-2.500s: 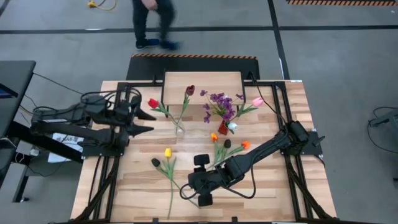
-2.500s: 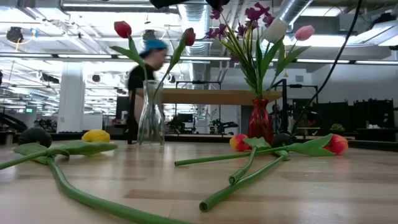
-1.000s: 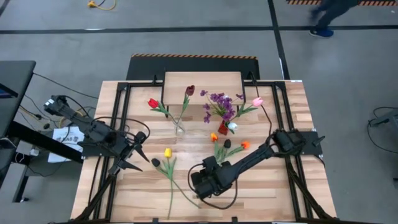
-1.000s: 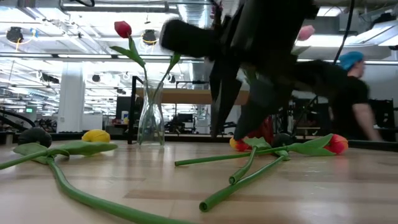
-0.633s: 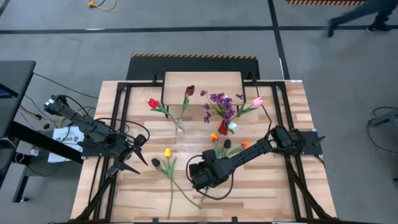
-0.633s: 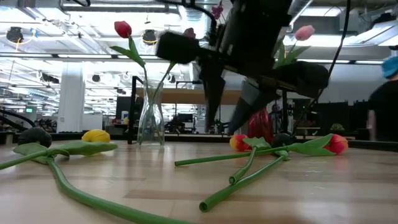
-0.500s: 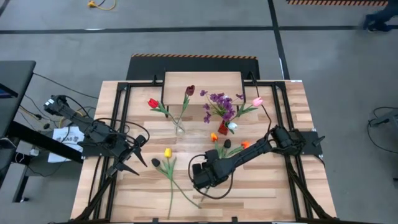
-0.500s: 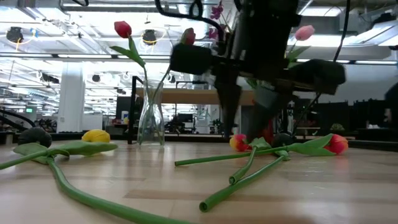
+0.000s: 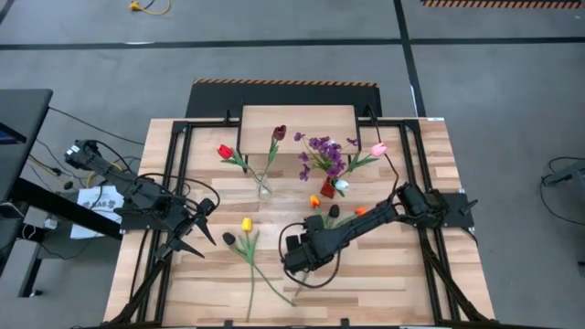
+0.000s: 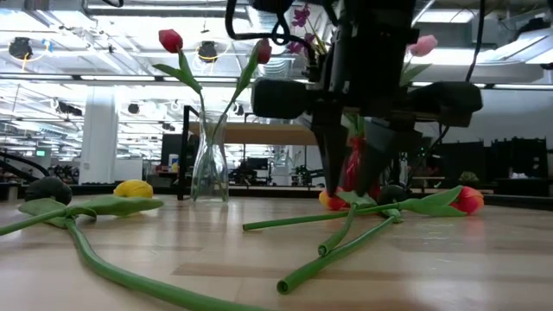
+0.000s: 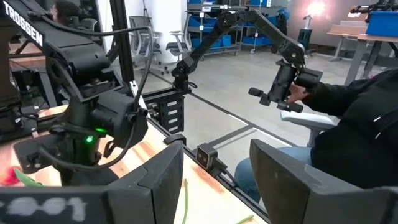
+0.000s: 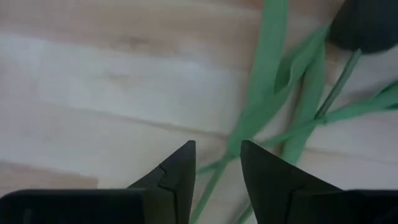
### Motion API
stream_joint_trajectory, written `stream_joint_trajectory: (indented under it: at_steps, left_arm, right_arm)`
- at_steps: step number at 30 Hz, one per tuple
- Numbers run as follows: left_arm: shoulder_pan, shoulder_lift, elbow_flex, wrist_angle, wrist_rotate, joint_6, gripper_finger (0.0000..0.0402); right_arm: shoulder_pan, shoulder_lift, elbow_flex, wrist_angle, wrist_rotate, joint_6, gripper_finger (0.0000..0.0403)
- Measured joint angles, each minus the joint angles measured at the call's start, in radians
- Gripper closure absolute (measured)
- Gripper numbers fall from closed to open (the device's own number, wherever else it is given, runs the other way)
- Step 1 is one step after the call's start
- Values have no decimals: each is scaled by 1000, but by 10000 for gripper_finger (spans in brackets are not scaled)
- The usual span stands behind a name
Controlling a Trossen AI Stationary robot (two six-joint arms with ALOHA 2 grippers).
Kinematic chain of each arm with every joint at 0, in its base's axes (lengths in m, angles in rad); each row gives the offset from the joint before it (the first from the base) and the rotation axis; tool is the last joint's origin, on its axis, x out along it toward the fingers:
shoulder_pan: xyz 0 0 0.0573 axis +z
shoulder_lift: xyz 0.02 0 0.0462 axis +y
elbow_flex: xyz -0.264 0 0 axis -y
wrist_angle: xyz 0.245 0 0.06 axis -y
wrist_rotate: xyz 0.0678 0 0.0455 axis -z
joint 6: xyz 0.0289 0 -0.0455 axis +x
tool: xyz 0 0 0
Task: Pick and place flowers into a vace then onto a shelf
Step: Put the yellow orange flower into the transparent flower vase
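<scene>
Over table centre, right gripper (image 12: 217, 168) hangs with fingers parted, nothing held, green stem (image 12: 267, 87) running into gap between tips. Loose flowers (image 9: 249, 239) lie flat on wood; others already in clear vase (image 9: 263, 185) and red vase (image 9: 327, 189) in front of shelf (image 9: 297, 123). Judging by looks: fake tulips, light, bendy, slick stems, heads wobble, so pinch mid-stem clear of leaves. Versus a second ago, right arm shifted up-table toward orange tulip (image 9: 314, 201). Left gripper (image 9: 190, 234) waits at left edge, fingers apart, same spot

loose tulips (image 9: 249, 245) flat on table, others upright before wood-topped shelf (image 9: 298, 120)
</scene>
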Motion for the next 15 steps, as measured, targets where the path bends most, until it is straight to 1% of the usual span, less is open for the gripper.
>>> stream_joint_trajectory:
  at_steps: [9, 15]
  left_arm:
    - [0, 0, 0, -5, 0, -11, 226]
    - [0, 0, 0, -8, 0, -13, 226]
  right_arm:
    - [-42, 0, 0, -27, -12, -9, 282]
    - [-53, 0, 0, -69, -72, -5, 282]
